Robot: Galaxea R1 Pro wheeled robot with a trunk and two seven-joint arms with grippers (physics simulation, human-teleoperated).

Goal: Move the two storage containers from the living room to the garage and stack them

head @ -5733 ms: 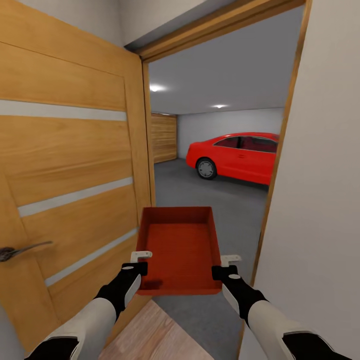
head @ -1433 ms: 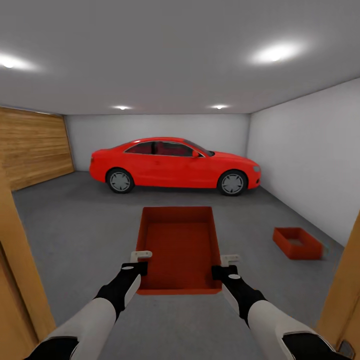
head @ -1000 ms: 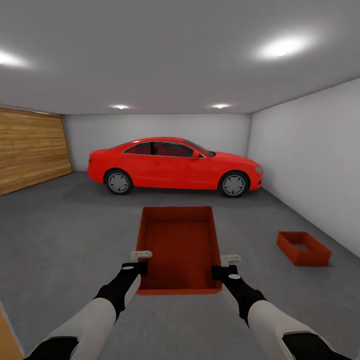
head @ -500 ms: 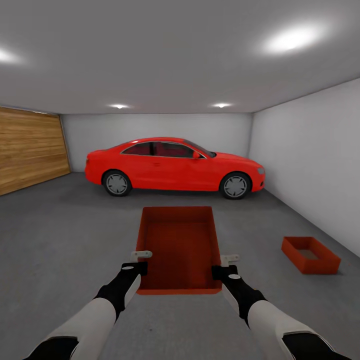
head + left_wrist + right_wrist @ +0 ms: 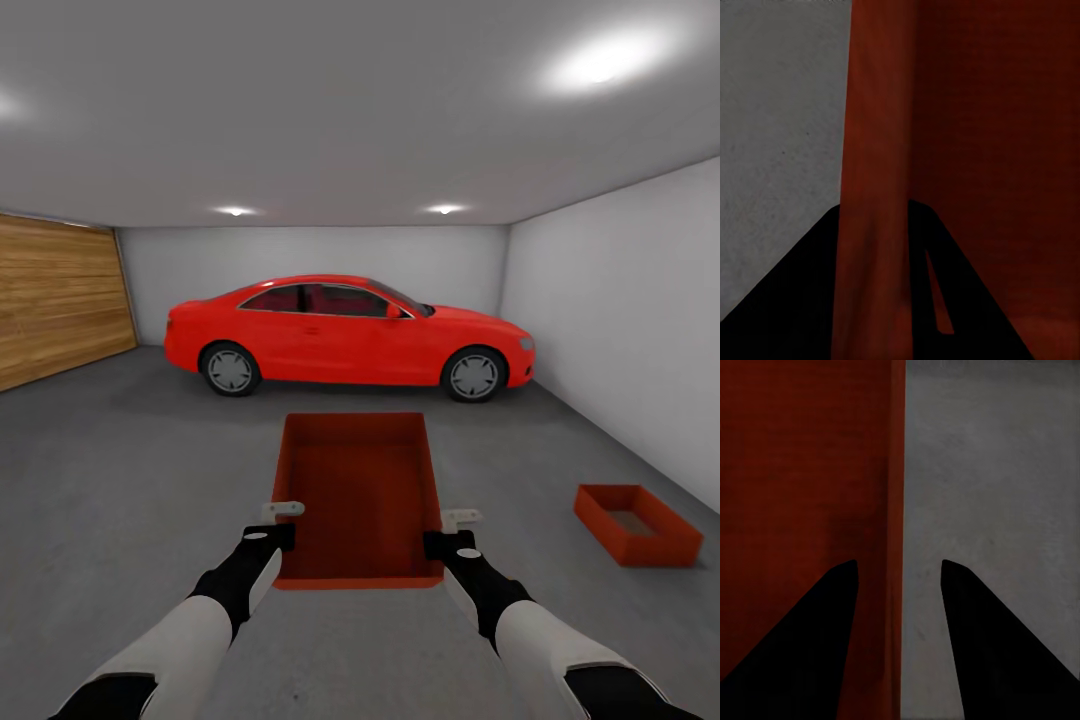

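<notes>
I carry one orange-red storage container [image 5: 360, 495] level in front of me, above the dark grey garage floor [image 5: 130, 460]. My left gripper [image 5: 283, 520] is shut on its left wall near the closest corner, and my right gripper [image 5: 455, 528] is open around its right wall. In the left wrist view the red wall [image 5: 874, 150] runs between the dark fingers [image 5: 787, 300] of the left gripper [image 5: 875, 206]. In the right wrist view the container's rim [image 5: 897, 472] passes between the right gripper's [image 5: 898, 562] fingers. The second storage container [image 5: 636, 523] lies on the floor at the right, near the wall.
A red car [image 5: 345, 338] is parked across the far end of the garage. The wide wooden-panel door [image 5: 55, 300] fills the left side. A white wall [image 5: 620, 330] runs along the right. Open concrete lies between me and the car.
The whole view has advanced from the wooden doorway into the garage. The door frame has left the picture and the floor container appears further to the right. The held container stays fixed between both grippers.
</notes>
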